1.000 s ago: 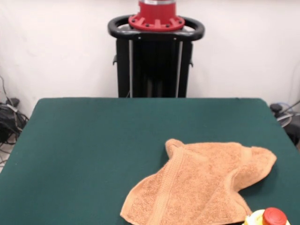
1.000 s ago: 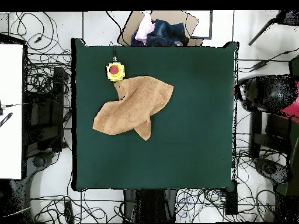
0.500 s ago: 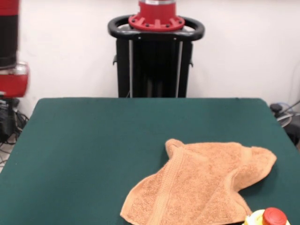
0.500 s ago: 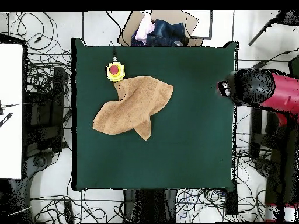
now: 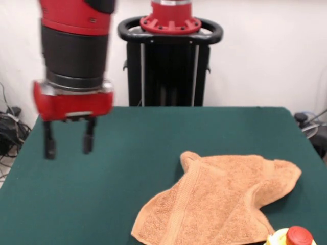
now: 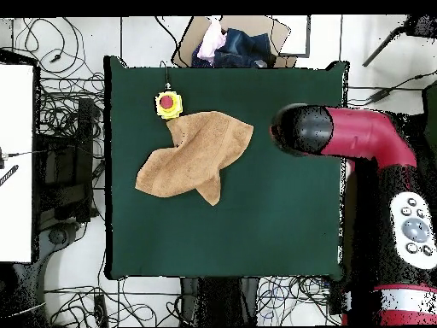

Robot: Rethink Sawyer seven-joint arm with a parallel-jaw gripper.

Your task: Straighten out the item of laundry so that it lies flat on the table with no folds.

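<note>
1. The towel lies crumpled on the green worktop. In the front view it sits close to the near edge, toward the near right corner.
2. It is not flat. One part is folded over the rest, and a thick ridge runs across it, so its shape is bent and not square.
3. The gripper hangs above the worktop near the left edge in the front view, well apart from the towel. It touches nothing.
4. Its jaws are apart and hold nothing. I think they are spread like that so they are ready to pinch a bit of towel.
5. The arm reaches in over one side edge of the worktop in the overhead view. The towel sits on the other half, so the straightening looks not yet begun.
6. A yellow box with a red button stands just beside one tip of the towel, near an edge of the worktop. A pull that way could bump it.
7. The worktop is wide, dark green and soft looking, with lots of bare room to spread the towel out.
8. Around it the floor is full of black cables. A heap of clothes lies past one edge, and a white wall stands behind.
</note>
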